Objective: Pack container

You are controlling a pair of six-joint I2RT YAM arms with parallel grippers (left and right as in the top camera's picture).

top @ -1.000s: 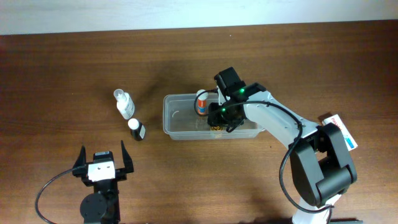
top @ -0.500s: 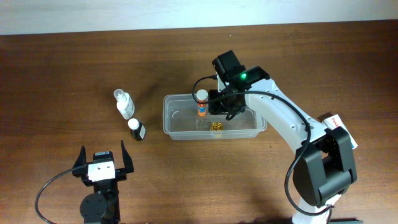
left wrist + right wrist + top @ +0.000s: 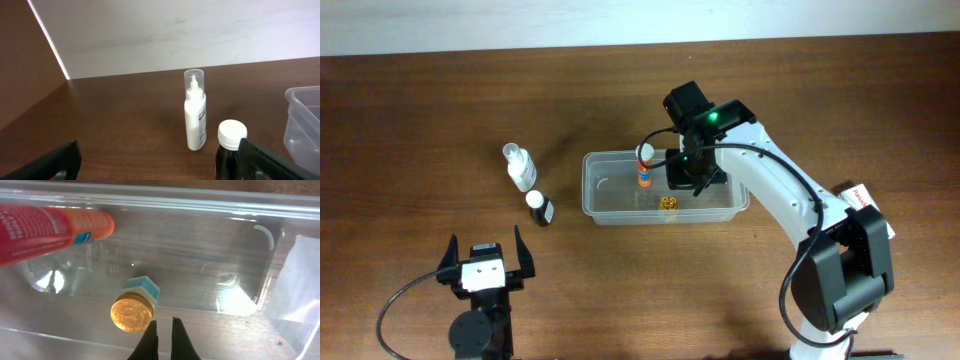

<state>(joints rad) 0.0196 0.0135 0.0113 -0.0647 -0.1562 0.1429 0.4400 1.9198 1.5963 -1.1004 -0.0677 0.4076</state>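
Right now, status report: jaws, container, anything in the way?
Left jaws open, empty. Right jaws shut, empty, over container. Orange tube and gold-capped piece inside. White bottle, dark bottle outside; nothing blocking.

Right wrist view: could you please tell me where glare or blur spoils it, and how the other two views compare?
Right wrist view: glare patches whiten the container floor, the red tube near the lens is soft, the gold-capped item is sharp. Left wrist view: the white bottle is crisp. Overhead view: even light, a faint shadow beside that bottle.
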